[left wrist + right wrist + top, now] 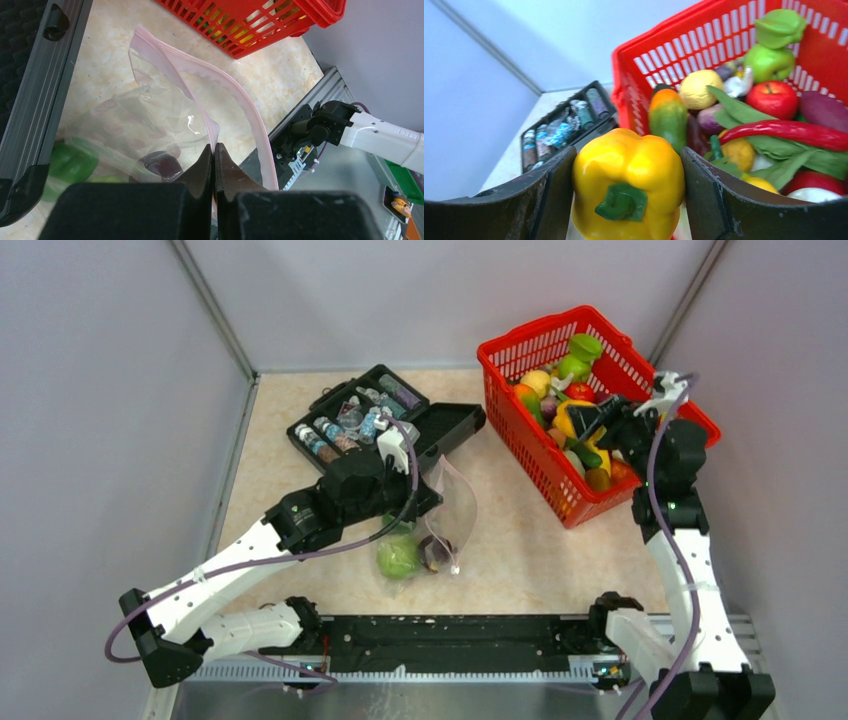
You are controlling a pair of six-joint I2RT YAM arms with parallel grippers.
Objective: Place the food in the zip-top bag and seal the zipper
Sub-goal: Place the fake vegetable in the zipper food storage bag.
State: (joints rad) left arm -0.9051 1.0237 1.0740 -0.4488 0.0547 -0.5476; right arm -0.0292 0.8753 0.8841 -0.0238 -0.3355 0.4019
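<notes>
- Presently the left fingers [200, 172] are pressed together on one lip of the zip-top bag [150, 115], pinching it at the pinkish zipper [240, 100]; the other lip arcs free beside them, so the mouth gapes only loosely.
- That bag lies on the bench [520, 540], just nearer than the black case [370, 415] and left of the red basket [600, 320]; a green apple [398, 556] and a dark purple fruit [437, 552] sit at its near end.
- At the far right, the right fingers [554, 180] are clamped on a yellow pepper [634, 155], one on each flank, above the basket; it is well apart from the bag.
- Likely step: carrying the pepper leftward to the mouth; much food remains in the basket, so the task looks early.
- Risk: the pepper is broad and only one lip is held; it could catch on the slack lip, fold the mouth shut, or shove the whole bag along the bench.
- Risk: thin, slippery film may slide out of the pinch if the pepper drags on it.
- Risk: the pepper's glossy, rounded sides offer little purchase; a jolt in transit could let it twist or drop.
- Risk: tugging the lip upward may tip the bag, letting the apple roll towards the mouth.
</notes>
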